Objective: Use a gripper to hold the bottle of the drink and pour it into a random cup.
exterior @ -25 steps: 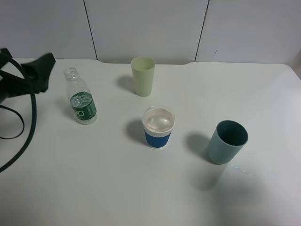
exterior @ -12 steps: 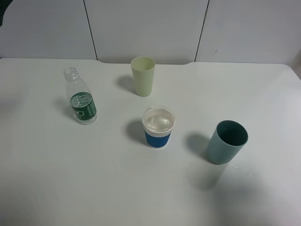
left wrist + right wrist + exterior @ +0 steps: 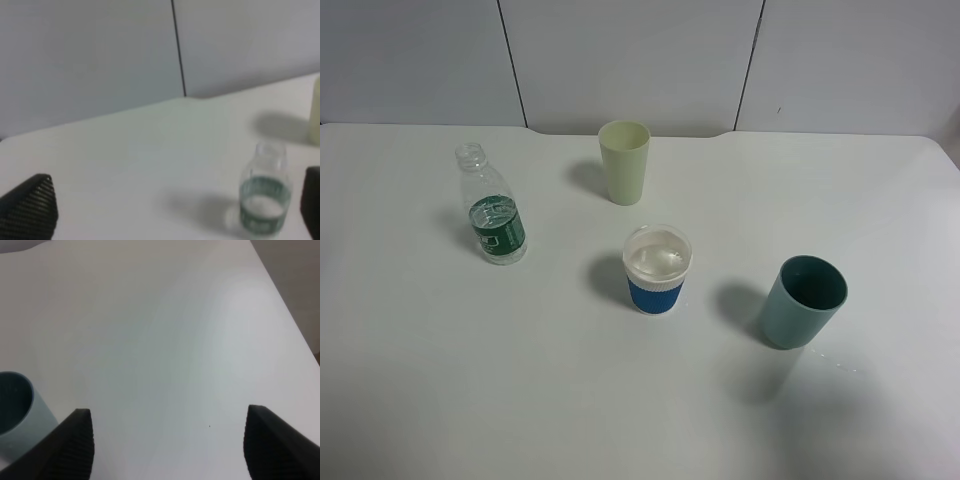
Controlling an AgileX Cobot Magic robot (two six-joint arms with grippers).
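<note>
Exterior high view shows one bottle of the drink [image 3: 492,208] and three cups on the white surface [image 3: 520,380]: one blue-banded white cup [image 3: 657,268] holding clear liquid, one pale green cup [image 3: 624,161] and one teal cup [image 3: 803,301], all upright and well apart. One left end effector [image 3: 165,210] is spread wide and empty, the bottle standing ahead of it, just beside one fingertip. One right end effector [image 3: 170,442] is likewise spread, with the teal cup just beside one fingertip.
</note>
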